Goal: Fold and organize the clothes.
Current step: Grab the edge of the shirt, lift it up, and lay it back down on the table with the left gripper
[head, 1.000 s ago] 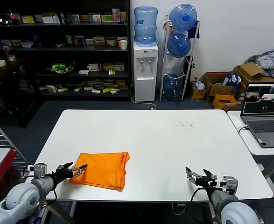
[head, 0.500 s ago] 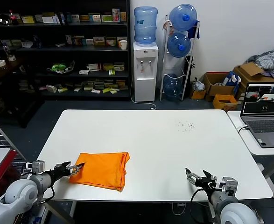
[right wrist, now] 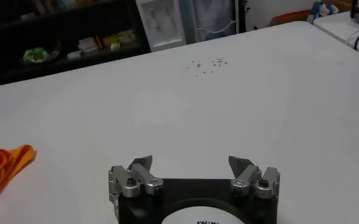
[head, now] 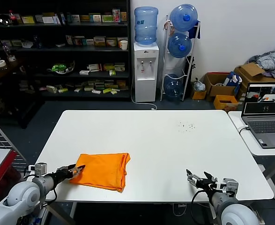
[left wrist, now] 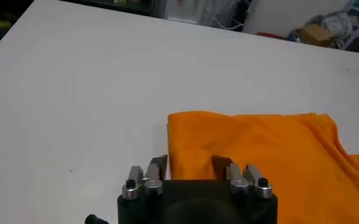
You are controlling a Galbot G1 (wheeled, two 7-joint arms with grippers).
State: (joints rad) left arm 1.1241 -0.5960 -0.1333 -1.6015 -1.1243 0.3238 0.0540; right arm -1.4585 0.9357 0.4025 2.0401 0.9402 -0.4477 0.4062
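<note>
- One orange T-shirt [head: 102, 169] lies folded flat on the one white table [head: 165, 140], near the front edge at the robot's left; no lettering shows on the side that faces up.
- Two grippers are in sight, both low at the table's front edge.
- The left gripper [head: 76, 170] sits at the shirt's left edge. In the left wrist view its two fingers [left wrist: 161, 163] stand part-way apart, one on bare table just beside the fabric's edge, the other on the orange cloth. The cloth is not pinched yet.
- The right gripper [head: 197, 178] waits over bare table at the robot's right, well apart from the shirt, jaws spread wide and holding nothing.
- The head view takes in the room: one dark shelf unit [head: 57, 47], one water dispenser [head: 145, 65], a rack of three more bottles [head: 182, 44], and one laptop [head: 266, 115] on a side table.
- Only the left wrist view shows the fingers straddling the shirt's edge.
- The right wrist view shows its own spread fingers [right wrist: 139, 165], a scatter of dark specks [right wrist: 206, 62] on the table, and just a sliver of the shirt [right wrist: 2, 170] at the frame's edge.
</note>
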